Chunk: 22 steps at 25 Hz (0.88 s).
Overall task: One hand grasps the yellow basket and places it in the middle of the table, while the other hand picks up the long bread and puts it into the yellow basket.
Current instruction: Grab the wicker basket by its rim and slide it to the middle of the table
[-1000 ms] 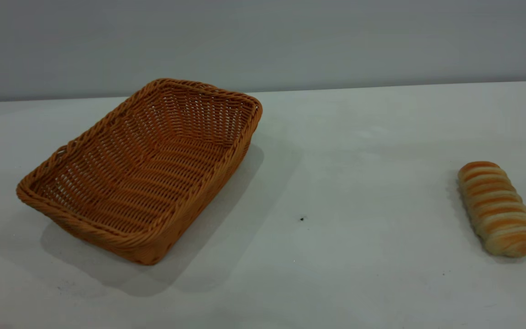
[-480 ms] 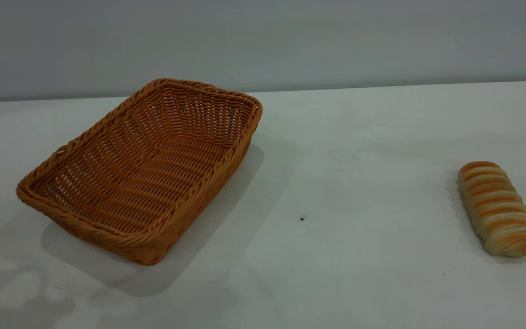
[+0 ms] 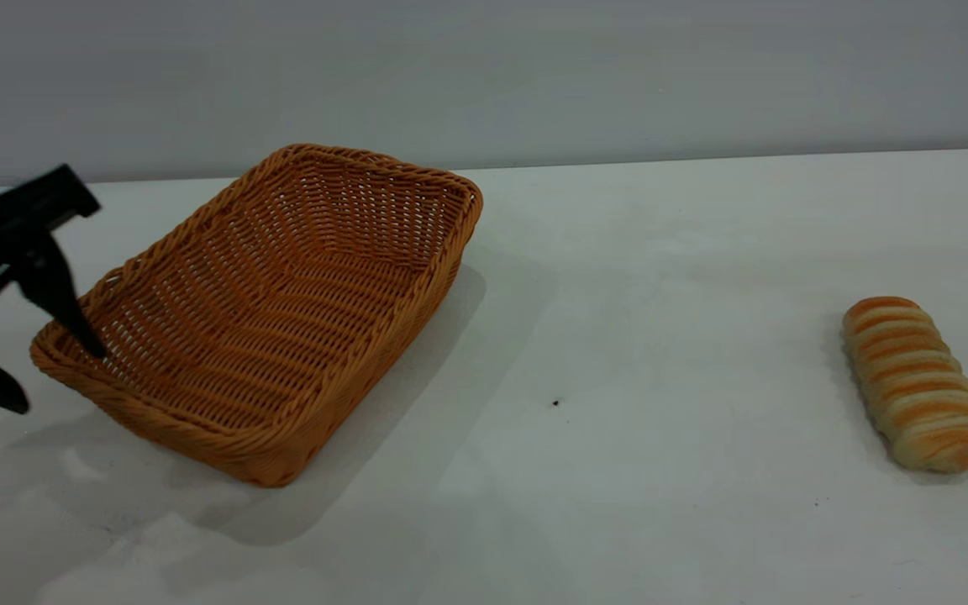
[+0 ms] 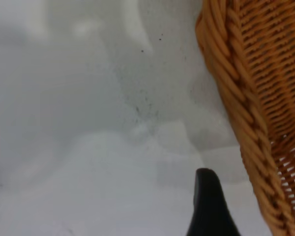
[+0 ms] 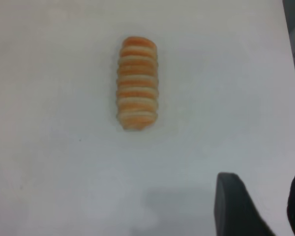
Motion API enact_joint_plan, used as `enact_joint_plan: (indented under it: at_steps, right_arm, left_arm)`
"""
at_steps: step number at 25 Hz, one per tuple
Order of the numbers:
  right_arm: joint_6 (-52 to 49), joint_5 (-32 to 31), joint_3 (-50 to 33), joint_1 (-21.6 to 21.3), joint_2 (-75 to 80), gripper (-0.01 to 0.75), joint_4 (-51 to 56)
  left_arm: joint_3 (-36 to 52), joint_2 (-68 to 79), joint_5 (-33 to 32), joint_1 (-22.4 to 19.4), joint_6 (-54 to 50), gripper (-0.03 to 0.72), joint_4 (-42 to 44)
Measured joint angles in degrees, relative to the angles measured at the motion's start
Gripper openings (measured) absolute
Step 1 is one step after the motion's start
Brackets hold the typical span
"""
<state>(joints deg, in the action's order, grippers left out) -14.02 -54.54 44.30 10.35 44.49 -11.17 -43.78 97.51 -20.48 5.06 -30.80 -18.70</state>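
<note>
The left gripper (image 3: 60, 378) stood at the left edge of the exterior frame, spread wide and holding nothing. One finger (image 3: 60, 302) pointed down at the basket (image 3: 282, 311) where its near-left corner rim lay, and the other tip sat lower left, outside the rim, over the table (image 3: 660, 294). Whether the upper finger touched the weave could not be told. In the left wrist view a single fingertip (image 4: 209, 206) showed at the bottom centre, just beside the braided rim of the basket (image 4: 246, 123) and apart from it. The basket sat in the left half of the exterior frame, angled, empty. The bread (image 3: 917, 382) lay well apart at the lower right, flat on the table, stripes up. The right gripper (image 5: 265, 209) appeared only in its own wrist view, at the lower right corner, fingers parted, empty, with the bread (image 5: 137, 82) at upper centre, clear of it.
</note>
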Motion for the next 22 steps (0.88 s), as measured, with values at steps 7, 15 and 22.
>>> enact_joint_plan:
  at_steps: [7,15,22]
  right_arm:
    - [0.00,1.16,0.00,0.00,0.00,0.306,0.06]
    - [0.08,2.48,0.00,0.00,0.00,0.306,0.06]
    - [0.21,2.72,0.00,0.00,0.00,0.306,0.06]
  left_arm:
    - [-4.92,6.50,-1.54,0.00,0.00,0.513,-1.11]
    - [-9.02,13.43,-1.69,0.00,0.62,0.513,-4.81]
    - [-9.94,15.51,0.69,0.00,3.32,0.342,-9.03]
